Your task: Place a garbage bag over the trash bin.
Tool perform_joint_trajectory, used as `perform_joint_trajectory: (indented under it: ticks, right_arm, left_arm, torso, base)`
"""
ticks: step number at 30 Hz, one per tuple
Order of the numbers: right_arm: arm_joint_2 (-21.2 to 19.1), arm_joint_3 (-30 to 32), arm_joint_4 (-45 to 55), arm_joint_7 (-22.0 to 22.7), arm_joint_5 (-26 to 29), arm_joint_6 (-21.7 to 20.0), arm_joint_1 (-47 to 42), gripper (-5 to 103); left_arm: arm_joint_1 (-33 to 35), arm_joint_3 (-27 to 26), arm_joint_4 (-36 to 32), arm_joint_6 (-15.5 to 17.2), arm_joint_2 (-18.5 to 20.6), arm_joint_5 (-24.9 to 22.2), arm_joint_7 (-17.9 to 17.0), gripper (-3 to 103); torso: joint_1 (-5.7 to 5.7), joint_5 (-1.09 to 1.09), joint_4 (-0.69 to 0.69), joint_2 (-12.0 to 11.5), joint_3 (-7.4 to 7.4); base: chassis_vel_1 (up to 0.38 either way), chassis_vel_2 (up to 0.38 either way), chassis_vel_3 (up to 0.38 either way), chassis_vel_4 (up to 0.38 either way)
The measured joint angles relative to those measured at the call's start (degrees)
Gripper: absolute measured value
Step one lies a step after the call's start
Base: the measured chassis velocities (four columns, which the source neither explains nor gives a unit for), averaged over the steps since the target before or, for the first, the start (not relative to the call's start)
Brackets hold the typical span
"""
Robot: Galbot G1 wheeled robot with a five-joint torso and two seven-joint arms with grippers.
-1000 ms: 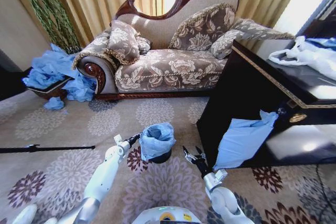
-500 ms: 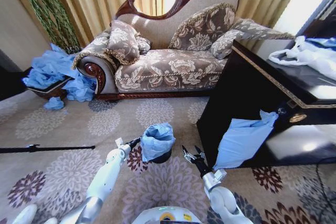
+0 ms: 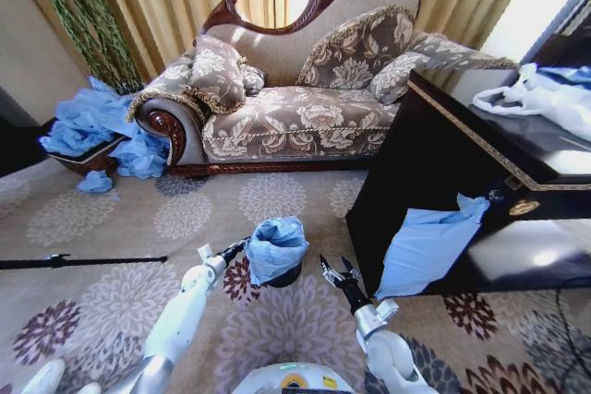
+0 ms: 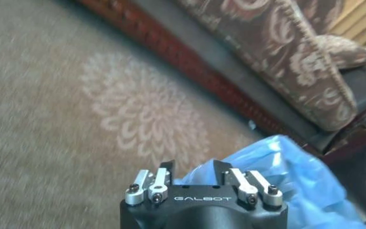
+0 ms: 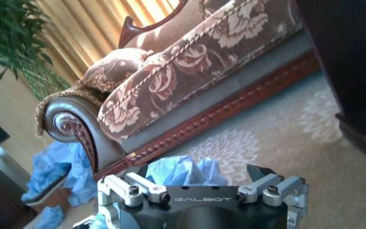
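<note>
A: Fingers?

B: The left gripper (image 3: 244, 246) is opening at the garbage bag's edge; the right gripper (image 3: 334, 274) hangs spread, just beside it.

A: And the bag?

B: Draped over the trash bin (image 3: 284, 277) on the carpet. Probably light, soft, slippery; grip the rim.

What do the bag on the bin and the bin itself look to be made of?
The garbage bag: thin, light-blue plastic film, judging by its crumpled, wrinkly folds and slight sheen. The trash bin: smooth and black, likely plastic, though too little of it shows beneath the bag to be sure.
</note>
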Motion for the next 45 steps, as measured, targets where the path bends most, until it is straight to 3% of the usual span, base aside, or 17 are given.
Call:
perform_joint_trajectory:
  ticks: [1, 5, 10, 16, 23, 26, 28, 29, 30, 32, 34, 36, 37, 40, 41, 43, 45]
  right_arm:
    - [0.85, -0.43, -0.04, -0.30, 0.75, -0.23, -0.32, 100]
    - [2.04, -1.04, -0.96, -0.94, 1.20, -0.59, -0.37, 100]
    - [4.53, -0.91, -3.63, -1.71, 0.79, -0.29, -0.32, 100]
    - [4.44, -0.36, -4.26, -1.71, 0.78, -0.17, 0.06, 100]
    - [4.00, -0.20, -4.58, -1.77, 0.68, 0.05, -0.01, 100]
    - [3.54, 0.00, -4.76, -1.79, 0.59, 0.17, 0.02, 100]
    - [3.45, 0.06, -4.77, -1.79, 0.59, 0.18, 0.04, 100]
    - [3.29, 0.16, -4.80, -1.79, 0.57, 0.19, 0.13, 100]
    - [3.29, 0.16, -4.80, -1.79, 0.57, 0.19, 0.13, 100]
    - [3.22, 0.26, -4.80, -1.79, 0.51, 0.20, 0.24, 100]
    - [3.23, 0.27, -4.81, -1.79, 0.45, 0.20, 0.25, 100]
    - [3.32, 0.29, -4.90, -1.78, 0.34, 0.24, 0.23, 100]
    - [3.32, 0.29, -4.90, -1.78, 0.34, 0.24, 0.23, 100]
    - [3.25, 0.39, -5.11, -1.78, 0.23, 0.31, 0.18, 100]
    - [3.25, 0.39, -5.11, -1.78, 0.23, 0.31, 0.18, 100]
    - [3.23, 0.42, -5.23, -1.77, 0.11, 0.34, 0.22, 100]
    - [3.24, 0.44, -5.27, -1.76, 0.07, 0.34, 0.25, 100]
  left_arm:
    - [0.95, -0.41, -1.91, -0.42, 0.30, 0.03, 0.43, 50]
    - [2.47, -0.83, -5.21, -0.67, 0.49, 1.06, 0.47, 56]
    - [7.21, -0.48, -13.53, -1.42, 0.48, 6.63, -0.35, 78]
    - [15.48, -2.00, -23.06, -1.33, 0.40, 6.96, -2.10, 98]
    - [21.28, -3.51, -29.38, -4.20, 0.90, 12.22, -3.84, 100]
    - [24.75, -2.71, -34.47, -7.62, 0.32, 20.47, -7.44, 100]
    - [25.39, -2.30, -35.54, -8.16, 0.16, 22.53, -8.47, 100]
    - [26.47, -1.14, -37.51, -8.99, -0.23, 26.28, -11.84, 100]
    - [26.47, -1.14, -37.51, -8.99, -0.23, 26.28, -11.84, 100]
    - [28.06, 0.76, -40.24, -9.59, -1.21, 32.24, -18.66, 100]
    - [28.61, 1.35, -40.81, -10.55, -1.67, 35.12, -20.00, 99]
    - [29.57, 2.40, -41.11, -14.55, -2.14, 43.32, -20.69, 98]
    - [29.57, 2.40, -41.11, -14.55, -2.14, 43.32, -20.69, 98]
    - [29.59, 3.62, -39.23, -22.16, -1.42, 55.70, -18.78, 100]
    - [29.59, 3.62, -39.23, -22.16, -1.42, 55.70, -18.78, 100]
    - [29.29, 4.57, -38.45, -25.74, -0.71, 62.16, -17.74, 100]
    - [29.14, 4.95, -38.18, -26.79, -0.51, 64.30, -17.60, 100]
  torso:
    - [0.00, 0.00, 0.00, 0.00, 0.00]
    - [0.00, 0.00, 0.01, 0.00, 0.00]
    - [0.00, 0.00, -0.03, 0.00, 0.00]
    - [0.00, 0.00, 0.02, 0.00, 0.00]
    - [0.00, 0.01, 0.01, 0.00, 0.00]
    - [0.00, 0.01, 0.00, 0.00, 0.00]
    - [0.00, 0.01, 0.00, 0.00, 0.00]
    - [0.00, 0.01, 0.00, 0.00, 0.00]
    - [0.00, 0.01, 0.00, 0.00, 0.00]
    - [0.00, 0.02, 0.00, 0.00, 0.00]
    - [0.00, 0.01, 0.00, 0.00, 0.00]
    - [0.00, 0.02, 0.00, 0.00, 0.00]
    - [0.00, 0.02, 0.00, 0.00, 0.00]
    - [0.00, 0.01, 0.00, 0.00, 0.00]
    - [0.00, 0.01, 0.00, 0.00, 0.00]
    - [0.00, 0.02, 0.00, 0.00, 0.00]
    - [0.00, 0.02, 0.00, 0.00, 0.00]
  base:
    - [0.000, 0.000, 0.000, 0.000]
    - [0.000, 0.000, 0.000, 0.000]
    - [0.000, 0.000, 0.000, 0.000]
    - [0.000, 0.000, 0.000, 0.000]
    - [0.000, 0.000, 0.000, 0.000]
    - [0.000, 0.000, 0.000, 0.000]
    - [0.000, 0.000, 0.000, 0.000]
    - [0.000, 0.000, 0.000, 0.000]
    - [0.000, 0.000, 0.000, 0.000]
    - [0.000, 0.000, 0.000, 0.000]
    - [0.000, 0.000, 0.000, 0.000]
    - [0.000, 0.000, 0.000, 0.000]
    - [0.000, 0.000, 0.000, 0.000]
    - [0.000, 0.000, 0.000, 0.000]
    - [0.000, 0.000, 0.000, 0.000]
    - [0.000, 0.000, 0.000, 0.000]
    - [0.000, 0.000, 0.000, 0.000]
